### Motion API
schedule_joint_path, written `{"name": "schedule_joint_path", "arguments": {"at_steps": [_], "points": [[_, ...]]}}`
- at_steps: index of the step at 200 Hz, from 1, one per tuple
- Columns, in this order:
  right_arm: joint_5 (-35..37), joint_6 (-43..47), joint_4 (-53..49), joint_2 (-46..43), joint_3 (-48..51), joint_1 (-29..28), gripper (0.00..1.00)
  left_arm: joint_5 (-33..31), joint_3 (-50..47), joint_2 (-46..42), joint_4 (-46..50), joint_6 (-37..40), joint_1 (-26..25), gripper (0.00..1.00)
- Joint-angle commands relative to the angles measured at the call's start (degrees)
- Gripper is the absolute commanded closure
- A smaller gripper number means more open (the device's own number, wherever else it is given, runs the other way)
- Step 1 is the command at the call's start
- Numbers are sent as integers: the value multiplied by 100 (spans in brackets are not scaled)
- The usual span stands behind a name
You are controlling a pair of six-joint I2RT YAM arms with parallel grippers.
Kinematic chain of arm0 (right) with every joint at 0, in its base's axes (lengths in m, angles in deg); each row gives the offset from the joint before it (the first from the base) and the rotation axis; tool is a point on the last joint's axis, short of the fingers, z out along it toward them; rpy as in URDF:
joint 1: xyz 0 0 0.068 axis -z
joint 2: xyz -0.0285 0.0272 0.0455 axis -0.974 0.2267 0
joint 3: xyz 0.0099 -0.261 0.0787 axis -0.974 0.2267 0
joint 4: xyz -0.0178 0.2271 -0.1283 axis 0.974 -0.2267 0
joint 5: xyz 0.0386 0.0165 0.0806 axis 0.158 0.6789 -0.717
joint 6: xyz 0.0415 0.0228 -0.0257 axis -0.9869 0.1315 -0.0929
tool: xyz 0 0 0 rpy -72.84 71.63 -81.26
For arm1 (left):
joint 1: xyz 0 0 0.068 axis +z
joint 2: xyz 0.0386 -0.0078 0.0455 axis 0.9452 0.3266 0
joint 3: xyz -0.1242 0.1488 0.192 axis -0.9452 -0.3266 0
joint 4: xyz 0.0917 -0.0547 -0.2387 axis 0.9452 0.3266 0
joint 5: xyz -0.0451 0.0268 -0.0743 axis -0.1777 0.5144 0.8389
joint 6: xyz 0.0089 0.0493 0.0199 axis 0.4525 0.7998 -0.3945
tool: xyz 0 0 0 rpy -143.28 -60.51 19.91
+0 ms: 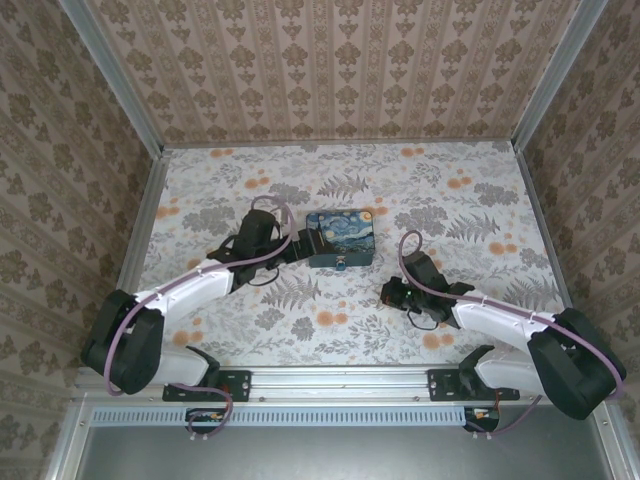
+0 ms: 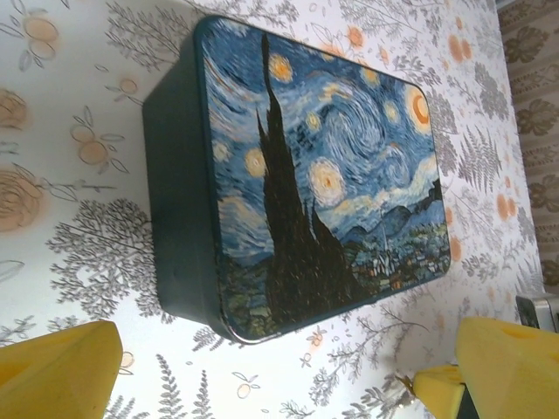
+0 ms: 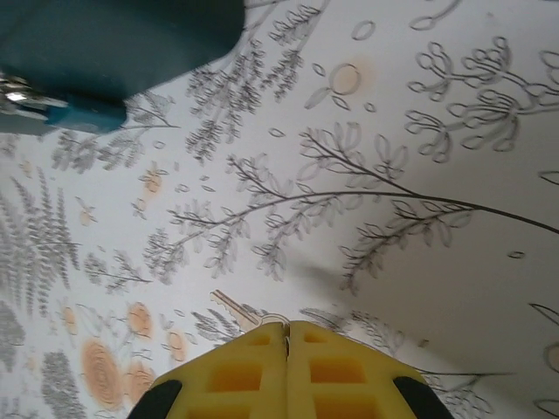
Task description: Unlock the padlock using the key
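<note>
One padlock (image 3: 83, 113) sits at one painted box (image 2: 323, 175); left fingers (image 2: 61, 371) spread wide, right fingers (image 3: 244, 375) closed, seemingly pinching one key (image 3: 234, 307).

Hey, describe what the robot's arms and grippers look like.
The left arm and right arm have white links, bulky black joints and a purple cable looping along each. The left gripper and right gripper have blocky yellow fingers; the right's show square recesses.

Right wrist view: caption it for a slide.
Shut right pincer over floral tablecloth; teal padlock beside the box at upper left.
</note>
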Motion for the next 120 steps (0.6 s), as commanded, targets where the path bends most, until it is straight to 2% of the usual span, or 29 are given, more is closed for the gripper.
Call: {"name": "schedule_joint_path", "arguments": {"at_steps": [1, 58, 120], "points": [[-242, -367, 437, -143, -79, 10, 100, 326, -119, 23, -458, -334, -78, 0], [-94, -804, 903, 15, -695, -152, 100, 1046, -124, 533, -1689, -1185, -164, 4], [165, -807, 976, 580, -1601, -488, 100, 1270, 296, 997, -1980, -1355, -342, 20]]}}
